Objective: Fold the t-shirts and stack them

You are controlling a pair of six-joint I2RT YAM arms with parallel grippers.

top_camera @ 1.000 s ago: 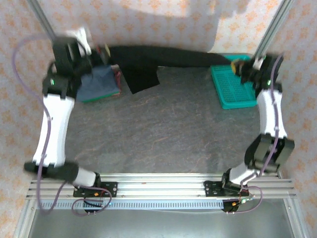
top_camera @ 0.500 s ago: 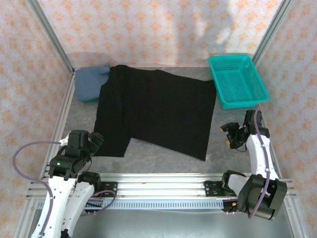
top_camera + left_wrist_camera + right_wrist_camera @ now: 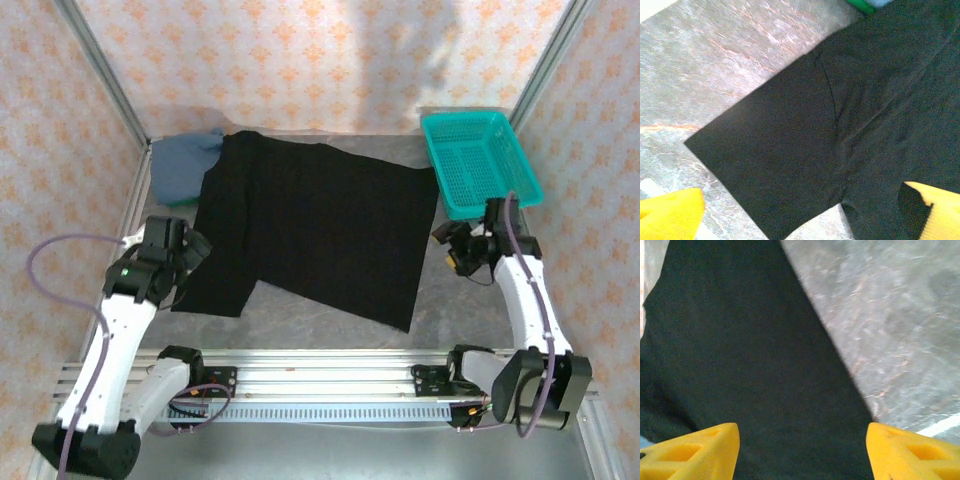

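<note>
- Comparing the overhead views, the black t-shirt (image 3: 320, 225) was no longer stretched in the air along the far edge. It lay spread flat across the middle of the table (image 3: 320, 338).
- Left gripper (image 3: 192, 252) had let go. Its yellow fingers (image 3: 670, 215) stood wide apart and empty above the near-left sleeve (image 3: 765, 175).
- Right gripper (image 3: 452, 250) was likewise released. Its jaws were parted over the shirt's right edge and nothing was pinched between them.
- Both arms had pulled back toward the near side, then come in again at the shirt's two flanks.
- The shirt's far-left corner overlapped the slate-blue shirt (image 3: 178, 170) in the far-left corner. The teal basket (image 3: 520, 170) stood just beside its far-right corner.
- Assessment: the lay-out step appeared complete and folding had not begun. The sleeve looked the likely first fold.
</note>
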